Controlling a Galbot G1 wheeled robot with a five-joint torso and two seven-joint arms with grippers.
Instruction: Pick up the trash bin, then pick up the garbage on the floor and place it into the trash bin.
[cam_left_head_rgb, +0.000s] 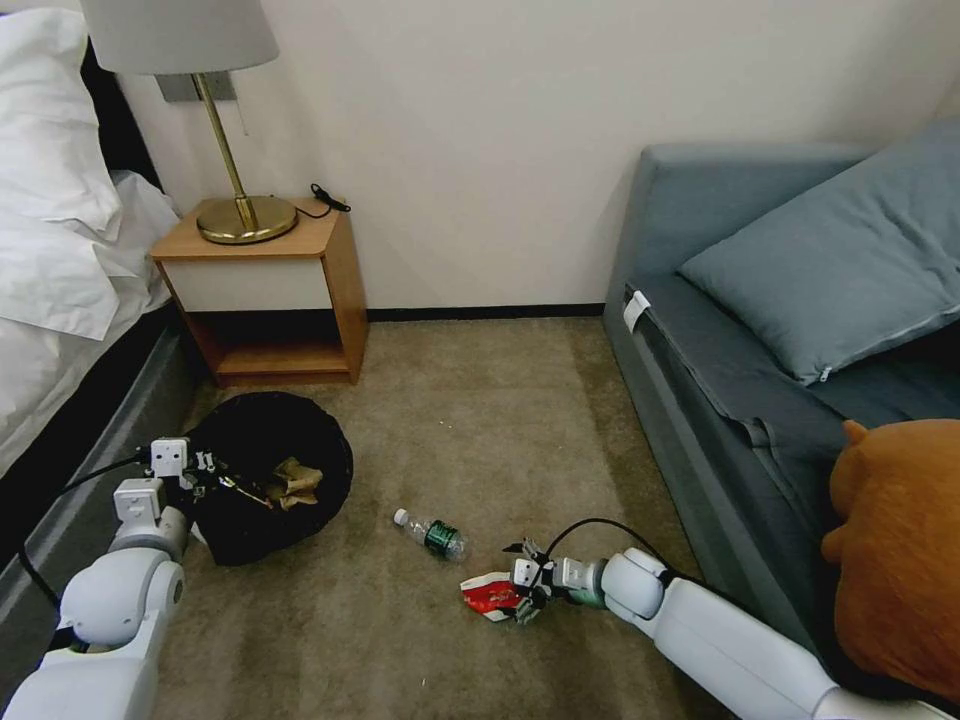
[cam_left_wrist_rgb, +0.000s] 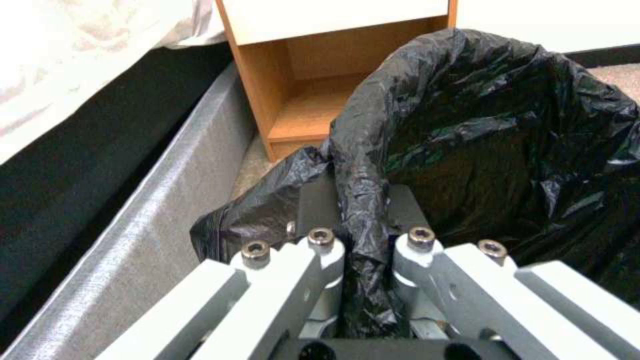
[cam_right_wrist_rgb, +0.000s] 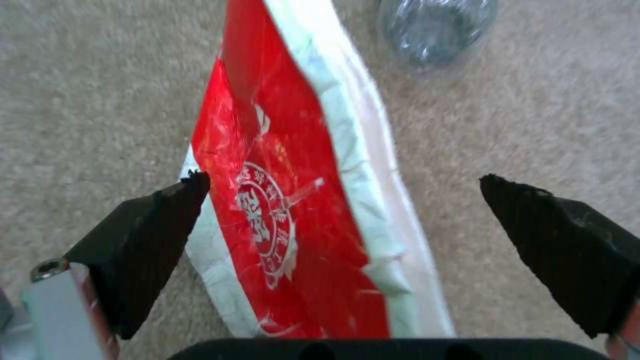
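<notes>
The step in hand looks to be the grasp of the crushed red-and-white carton (cam_right_wrist_rgb: 300, 200), which lies flat on the carpet (cam_left_head_rgb: 480, 420) at the near right, just right of the small clear bottle (cam_left_head_rgb: 432, 534). The right gripper (cam_left_head_rgb: 522, 592) is down at the carton with its jaws apart, one pad on either side of the red face in the right wrist view. To do it well, the gripper probably needs to sink until the pads reach the carton's edges before closing, since a flattened carton gives little to bite on and may slide or buckle. The left gripper (cam_left_head_rgb: 205, 478) is clamped on the bag-lined rim of the trash bin (cam_left_head_rgb: 262, 428), at the near left by the nightstand (cam_left_head_rgb: 270, 290), with tan paper (cam_left_head_rgb: 292, 482) already inside; holding the bin steady and level should ease the drop.
</notes>
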